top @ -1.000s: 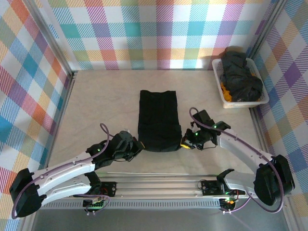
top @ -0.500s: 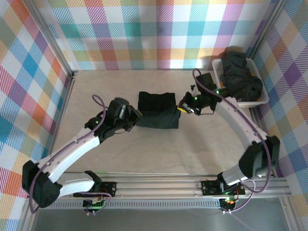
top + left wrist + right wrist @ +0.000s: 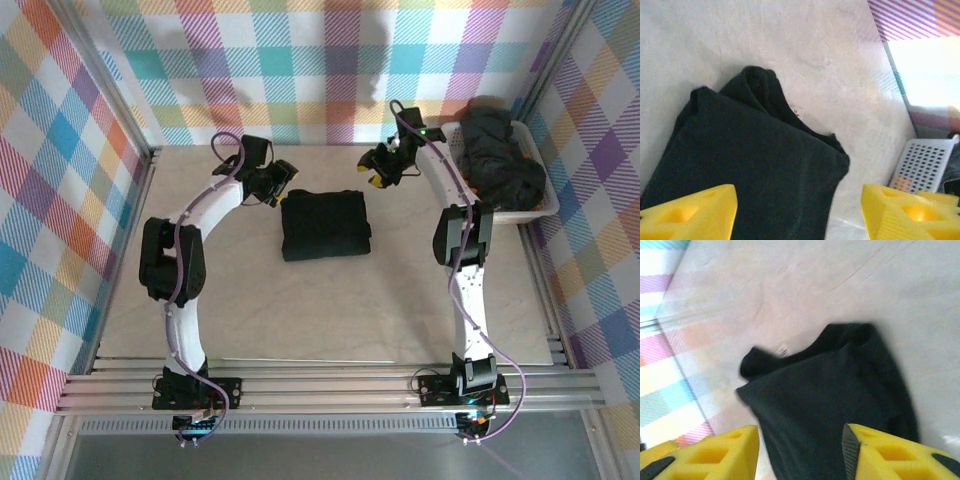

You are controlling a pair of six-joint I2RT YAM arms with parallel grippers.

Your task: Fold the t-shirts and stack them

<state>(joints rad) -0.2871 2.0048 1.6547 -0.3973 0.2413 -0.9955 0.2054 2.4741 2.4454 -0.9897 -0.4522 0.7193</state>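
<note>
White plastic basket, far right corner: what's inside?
A crumpled heap of black cloth t-shirts rising above the basket rim; something orange shows through its perforated wall. Anything under the heap is covered.

**Top external view:** even, diffuse light is falling from above, rendering the table (image 3: 430, 290) pale and sharp. A glare patch is bleaching the plaid back wall (image 3: 350, 128) near its base, and soft arm shadows are lying higher on it. The folded t-shirt (image 3: 325, 225) is reading as flat black, its creases barely showing.

**Left wrist view:** the wall is burning out to white at the right. The left gripper (image 3: 799, 200) is showing its yellow fingers (image 3: 695, 212) out of focus along the bottom edge. The white basket (image 3: 922, 167) is blurring slightly.

**Right wrist view:** the whole frame is smearing with motion blur. The folded t-shirt's edges are softening, the wall's colours are washing out at the left, and the right gripper (image 3: 800, 440) is sitting unfocused in the foreground.
</note>
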